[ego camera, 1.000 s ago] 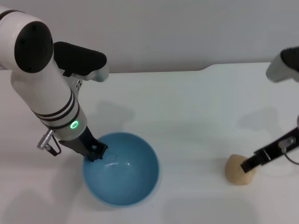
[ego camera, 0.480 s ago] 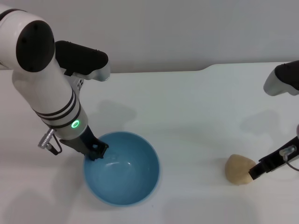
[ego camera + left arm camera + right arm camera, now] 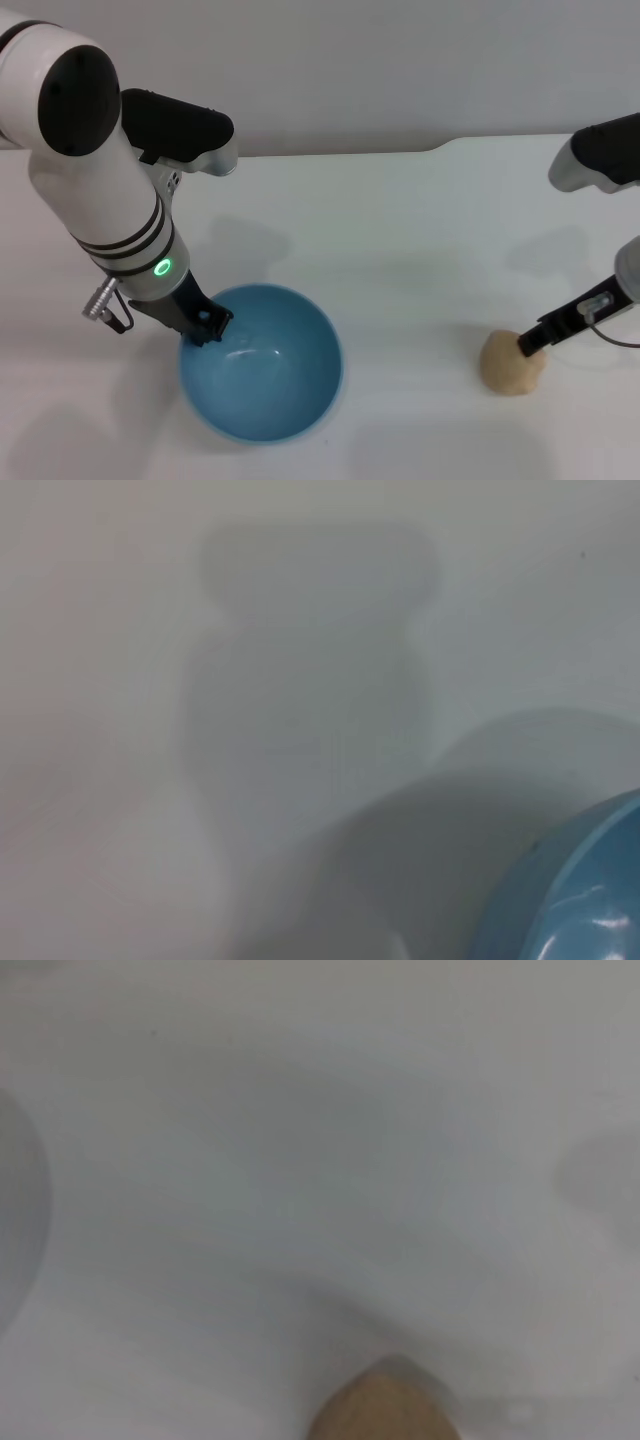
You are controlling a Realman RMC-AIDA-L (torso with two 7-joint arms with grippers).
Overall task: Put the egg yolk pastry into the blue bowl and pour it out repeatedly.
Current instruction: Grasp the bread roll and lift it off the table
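The blue bowl (image 3: 290,385) stands upright and empty on the white table, front left. My left gripper (image 3: 205,326) is at its left rim, shut on the rim. The bowl's edge also shows in the left wrist view (image 3: 585,895). The egg yolk pastry (image 3: 508,366), a small tan ball, lies on the table at the front right, far from the bowl. My right gripper (image 3: 527,346) has its tip against the pastry's upper right side. The pastry's top shows in the right wrist view (image 3: 385,1410).
The white table (image 3: 400,250) stretches between bowl and pastry. Its back edge meets a grey wall, with a step in the edge at the back right (image 3: 440,148).
My right gripper drew back to the pastry's right side, then moved down and left onto its upper right. The pastry stayed in place. The left arm and the bowl have barely moved.
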